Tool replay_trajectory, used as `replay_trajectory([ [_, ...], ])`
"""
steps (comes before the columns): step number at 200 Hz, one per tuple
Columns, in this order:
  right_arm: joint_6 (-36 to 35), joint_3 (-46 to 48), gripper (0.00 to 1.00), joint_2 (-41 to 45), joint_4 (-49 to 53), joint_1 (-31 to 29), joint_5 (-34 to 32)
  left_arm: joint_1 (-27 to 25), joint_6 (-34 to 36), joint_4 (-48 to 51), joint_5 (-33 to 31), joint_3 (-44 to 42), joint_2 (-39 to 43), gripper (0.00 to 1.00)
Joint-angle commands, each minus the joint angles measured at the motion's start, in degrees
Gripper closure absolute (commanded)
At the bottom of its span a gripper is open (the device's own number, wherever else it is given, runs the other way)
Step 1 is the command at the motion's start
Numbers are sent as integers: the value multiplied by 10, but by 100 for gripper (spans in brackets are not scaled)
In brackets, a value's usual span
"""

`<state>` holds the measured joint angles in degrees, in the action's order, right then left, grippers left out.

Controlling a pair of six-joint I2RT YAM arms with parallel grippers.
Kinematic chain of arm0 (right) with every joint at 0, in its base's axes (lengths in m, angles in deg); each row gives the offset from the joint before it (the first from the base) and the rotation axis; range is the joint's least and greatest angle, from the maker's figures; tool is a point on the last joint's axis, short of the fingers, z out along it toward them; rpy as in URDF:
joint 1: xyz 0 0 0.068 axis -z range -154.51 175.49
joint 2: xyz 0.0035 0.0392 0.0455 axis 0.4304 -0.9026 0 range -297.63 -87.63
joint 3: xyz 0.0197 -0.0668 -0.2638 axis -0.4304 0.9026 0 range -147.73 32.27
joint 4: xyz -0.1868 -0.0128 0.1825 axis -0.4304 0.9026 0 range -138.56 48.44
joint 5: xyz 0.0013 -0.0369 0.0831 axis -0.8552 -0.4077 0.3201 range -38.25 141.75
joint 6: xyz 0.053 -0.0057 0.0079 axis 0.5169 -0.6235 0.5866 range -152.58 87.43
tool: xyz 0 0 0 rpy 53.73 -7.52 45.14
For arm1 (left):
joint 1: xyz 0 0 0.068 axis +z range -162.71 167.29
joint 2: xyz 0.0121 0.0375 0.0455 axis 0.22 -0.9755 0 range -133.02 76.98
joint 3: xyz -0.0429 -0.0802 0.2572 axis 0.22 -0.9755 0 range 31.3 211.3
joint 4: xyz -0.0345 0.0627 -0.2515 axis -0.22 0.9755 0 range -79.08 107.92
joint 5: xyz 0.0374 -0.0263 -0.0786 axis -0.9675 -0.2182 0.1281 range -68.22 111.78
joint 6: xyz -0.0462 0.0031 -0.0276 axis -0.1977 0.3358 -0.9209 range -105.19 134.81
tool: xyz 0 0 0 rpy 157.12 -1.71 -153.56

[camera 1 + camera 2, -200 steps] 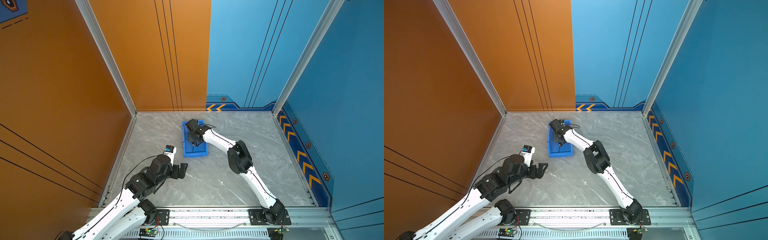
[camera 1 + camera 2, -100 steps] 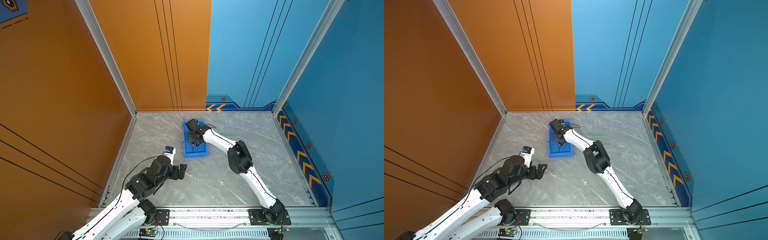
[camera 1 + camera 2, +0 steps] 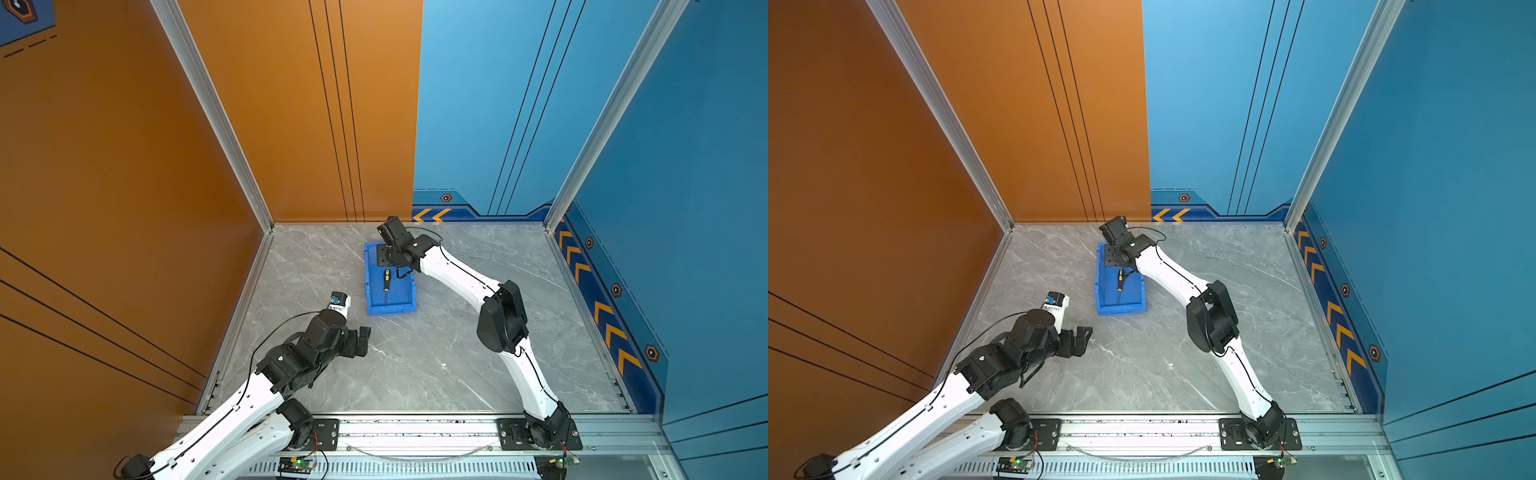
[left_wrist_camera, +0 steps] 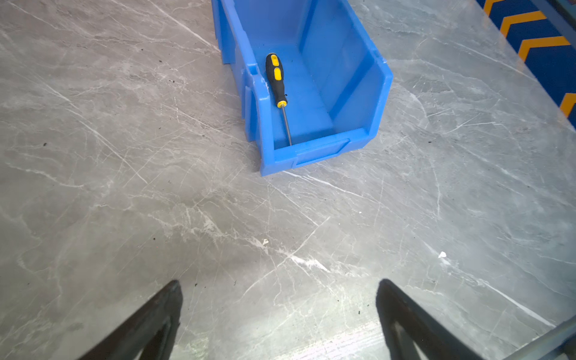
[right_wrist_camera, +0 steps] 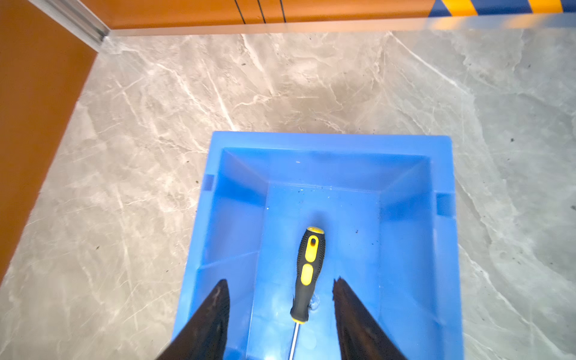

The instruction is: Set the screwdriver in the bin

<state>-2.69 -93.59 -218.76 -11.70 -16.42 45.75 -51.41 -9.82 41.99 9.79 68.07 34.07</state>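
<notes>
Right wrist view: your right gripper (image 5: 280, 282) stands spread, its tapered black fingers clear of the screwdriver (image 5: 307, 274). That tool lies flat on the floor of the smooth blue plastic bin (image 5: 330, 140), ribbed handle toward 12 o'clock in both top views. Your left gripper (image 4: 279, 283), at the bin's 7 o'clock, is spread too.

I see the black-and-yellow screwdriver (image 5: 307, 274) flat in the rectangular blue plastic bin (image 5: 330, 138). Shaft points toward its low lip.

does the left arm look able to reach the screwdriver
Probably yes: the left gripper is open and bare tabletop leads to the bin, low lip facing it, though the right gripper hangs over the screwdriver.
</notes>
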Motion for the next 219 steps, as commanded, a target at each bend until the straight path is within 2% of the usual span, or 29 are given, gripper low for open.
replay_trajectory([
  [1, -36, 45, 41, 51, 1, 5, 22, 0, 18, -2, -27, 8, -14, 2],
  [36, -61, 127, 36, 119, -19, 13, 36, 2, 25, -33, -48, 1, -39, 2],
  [42, -64, 143, 35, 142, -23, 33, 36, 3, 24, -39, -50, 1, -42, 2],
  [72, -75, 225, 32, 211, -45, 53, 22, 27, 42, -60, -30, 10, -70, 2],
  [88, -80, 288, 26, 251, -65, 70, 9, 65, 71, -67, -3, 20, -92, 2],
  [113, -84, 344, 14, 303, -72, 101, -12, 152, 112, -86, 51, 43, -130, 2],
  [139, -101, 399, 5, 360, -68, 134, -29, 222, 128, -108, 71, 63, -170, 2],
  [161, -108, 466, 0, 420, -85, 162, -51, 256, 142, -132, 63, 70, -210, 2],
  [200, -144, 575, 0, 516, -135, 202, -84, 299, 147, -173, 11, 91, -296, 2],
  [219, -136, 617, 0, 551, -150, 230, -106, 309, 155, -197, -23, 97, -321, 2],
])
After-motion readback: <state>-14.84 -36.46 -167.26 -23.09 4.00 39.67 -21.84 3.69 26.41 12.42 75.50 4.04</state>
